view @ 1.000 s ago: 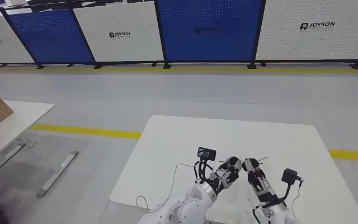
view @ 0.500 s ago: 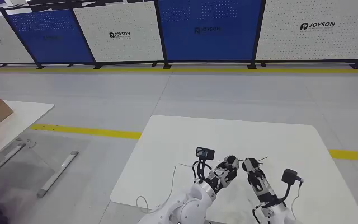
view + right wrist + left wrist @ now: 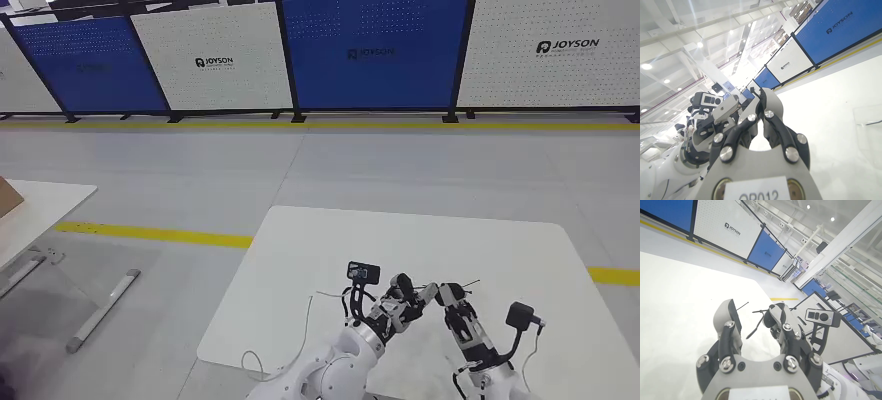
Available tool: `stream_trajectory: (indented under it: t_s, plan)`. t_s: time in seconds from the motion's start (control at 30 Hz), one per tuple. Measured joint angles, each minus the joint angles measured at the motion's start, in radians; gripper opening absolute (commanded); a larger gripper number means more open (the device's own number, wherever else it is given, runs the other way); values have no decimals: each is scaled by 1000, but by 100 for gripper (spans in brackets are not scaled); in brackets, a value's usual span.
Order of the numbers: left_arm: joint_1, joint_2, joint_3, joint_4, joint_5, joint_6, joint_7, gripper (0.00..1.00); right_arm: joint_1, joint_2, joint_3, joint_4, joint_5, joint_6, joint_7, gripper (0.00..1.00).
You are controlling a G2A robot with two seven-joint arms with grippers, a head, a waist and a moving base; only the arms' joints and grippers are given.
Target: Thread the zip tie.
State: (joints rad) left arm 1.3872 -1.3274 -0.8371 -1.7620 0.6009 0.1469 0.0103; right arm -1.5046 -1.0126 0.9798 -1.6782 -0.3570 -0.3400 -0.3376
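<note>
Right gripper (image 3: pixel 761 95) is clamped on the zip tie (image 3: pixel 758 321), over the table (image 3: pixel 330 250). The loose strap droops between the spread fingers of the left gripper (image 3: pixel 752 313). Likely light, springy and slick, so pinch its flat faces near the tip.

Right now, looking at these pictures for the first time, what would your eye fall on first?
Over the near part of the plain white table, the right gripper is shut on a thin black plastic zip tie. Its loose end hangs by the open left gripper, close alongside. Behind, blue and white perforated panels line the floor's far side.
</note>
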Motion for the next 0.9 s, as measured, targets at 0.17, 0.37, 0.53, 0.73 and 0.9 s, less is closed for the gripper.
stream_trajectory:
  t_s: [0.17, 0.37, 0.53, 0.73, 0.9]
  plan:
    - [-5, -3, 2, 6, -1, 2, -1, 0, 1, 0, -1, 0, -4, 0, -4, 0]
    - [-5, -6, 4, 9, 5, 0, -3, 0, 2, 0, -2, 3, -4, 0, -6, 0]
    - [-5, -7, 10, 5, 8, -12, -11, 0, 4, 0, -4, 2, -8, 0, -4, 0]
    - [-2, -7, 4, -3, 7, -20, -22, 0, 6, 0, -5, 0, -14, 0, 0, 0]
    - [3, -8, -9, -6, 4, 9, -8, 100, 1, 2, 3, -2, -13, 0, -5, 0]
